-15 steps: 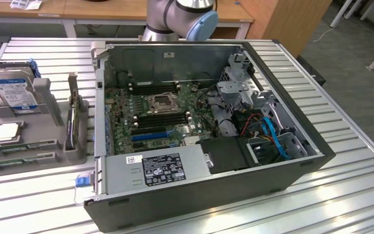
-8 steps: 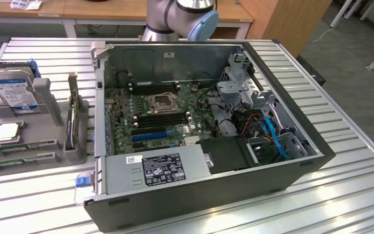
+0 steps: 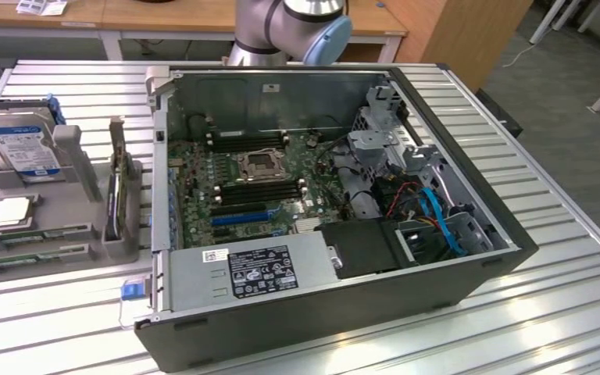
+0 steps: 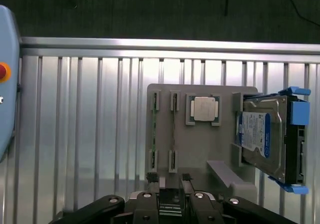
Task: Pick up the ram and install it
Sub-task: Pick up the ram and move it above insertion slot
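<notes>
Green ram (image 4: 173,134) stands edge-up in grey holder (image 4: 200,149) w/ 2nd stick (image 4: 153,134) just beside; open pincer (image 4: 170,180), if off-ctr, could snag that neighbour.

no wording can be made out. the hard drive (image 4: 262,136) carries a blue-and-white label, and the power supply (image 3: 248,269) a black label and a small white sticker, all too small to read.

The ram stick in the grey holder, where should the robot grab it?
The ram stands on edge in the holder, with both ends tucked into slots. So it is probably best to pinch its two flat faces at the middle of the long top edge, coming straight down from above.
</notes>
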`<state>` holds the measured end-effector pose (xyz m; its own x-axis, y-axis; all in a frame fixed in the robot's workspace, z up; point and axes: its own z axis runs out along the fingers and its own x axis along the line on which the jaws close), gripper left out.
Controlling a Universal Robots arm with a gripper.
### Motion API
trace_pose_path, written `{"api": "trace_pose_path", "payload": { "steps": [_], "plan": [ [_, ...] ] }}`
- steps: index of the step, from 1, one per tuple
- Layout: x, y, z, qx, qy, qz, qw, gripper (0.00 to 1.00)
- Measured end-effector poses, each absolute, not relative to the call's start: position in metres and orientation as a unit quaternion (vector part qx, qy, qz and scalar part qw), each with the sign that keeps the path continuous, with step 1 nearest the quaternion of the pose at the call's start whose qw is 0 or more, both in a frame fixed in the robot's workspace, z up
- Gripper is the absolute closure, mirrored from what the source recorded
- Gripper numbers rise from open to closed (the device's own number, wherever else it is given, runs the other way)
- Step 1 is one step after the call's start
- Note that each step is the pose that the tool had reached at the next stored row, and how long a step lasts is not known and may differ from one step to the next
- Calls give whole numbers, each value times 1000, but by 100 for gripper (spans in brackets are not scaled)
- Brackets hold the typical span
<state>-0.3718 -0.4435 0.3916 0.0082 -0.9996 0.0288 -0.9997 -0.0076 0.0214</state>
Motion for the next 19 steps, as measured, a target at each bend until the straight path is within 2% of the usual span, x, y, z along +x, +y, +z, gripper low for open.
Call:
{"api": "trace_pose_path", "payload": {
  "steps": [14,19],
  "plan": [
    [-372,-453,391,709,-705,3,18,70],
    [-372,-453,383,709,-705,2,18,70]
  ]
}}
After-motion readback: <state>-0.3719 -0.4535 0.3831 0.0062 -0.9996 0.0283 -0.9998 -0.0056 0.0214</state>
